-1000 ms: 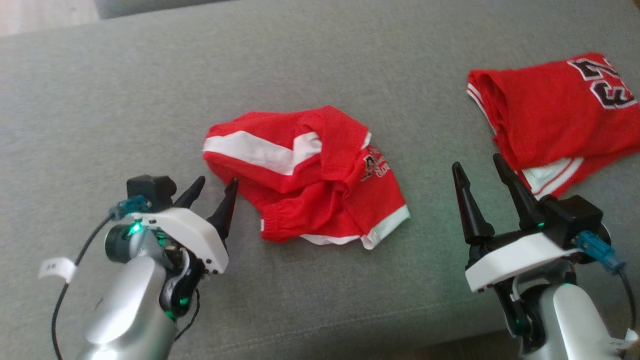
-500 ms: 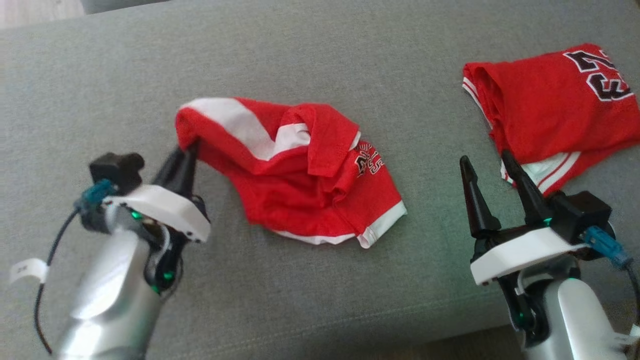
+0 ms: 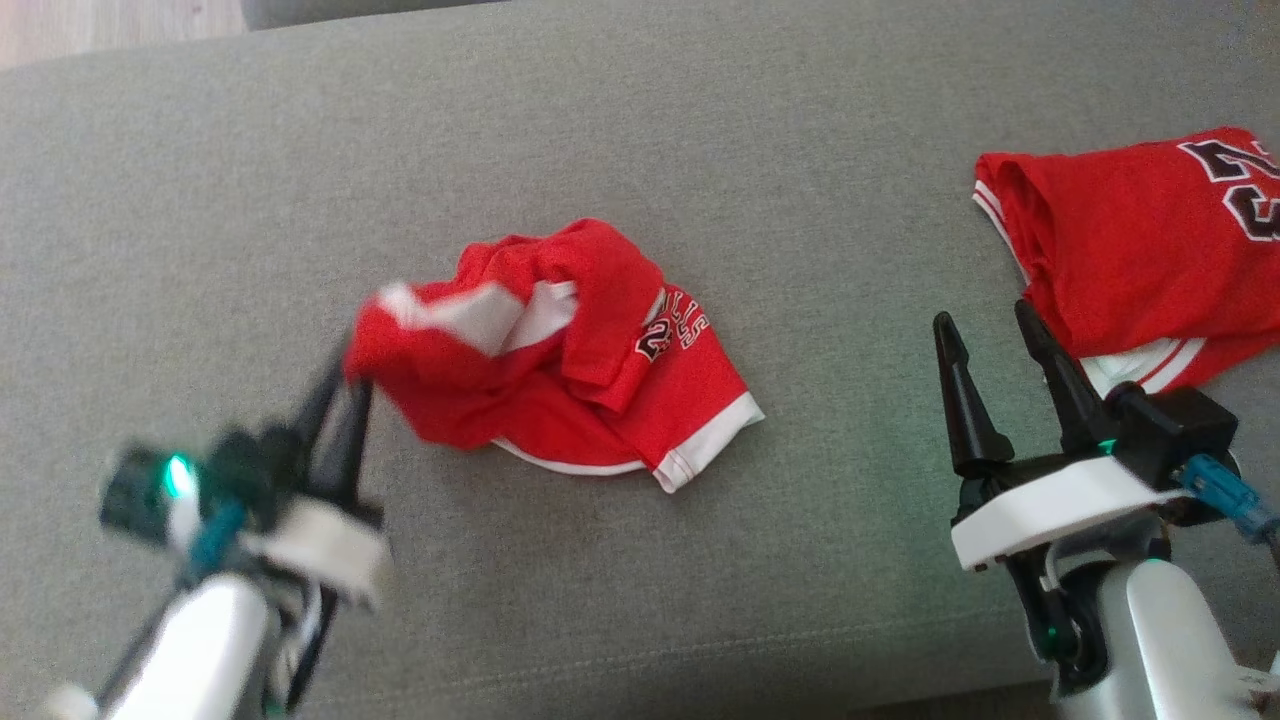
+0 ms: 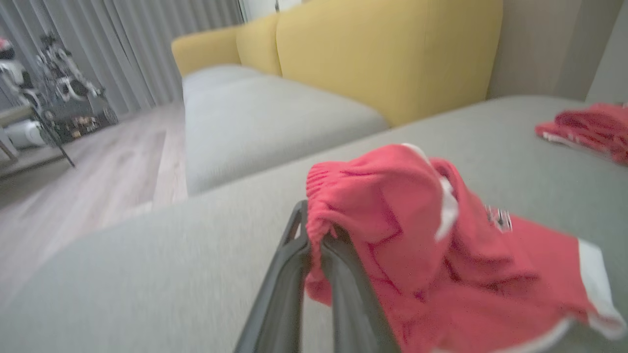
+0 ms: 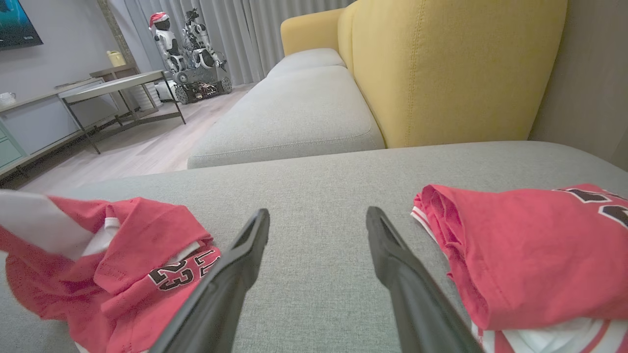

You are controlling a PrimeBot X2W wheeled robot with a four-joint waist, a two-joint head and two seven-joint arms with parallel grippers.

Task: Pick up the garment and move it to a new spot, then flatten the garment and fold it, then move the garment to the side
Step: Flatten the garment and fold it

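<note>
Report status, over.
Left gripper shut on red shorts at the waistband. Right gripper open, holding nothing. Folded jersey beside it, not in the way.

Around the crumpled garment (image 3: 560, 350), bare grey cushion (image 3: 640, 130) is lying open from nine through one o'clock and at six, while a folded red jersey (image 3: 1130, 260) is blocking three o'clock.

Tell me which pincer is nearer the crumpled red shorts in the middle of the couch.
Left. The left pincer is shut on the shorts at their waistband edge, on their left end. The right pincer stands open off to their right, not touching them, closer to the folded jersey.
</note>
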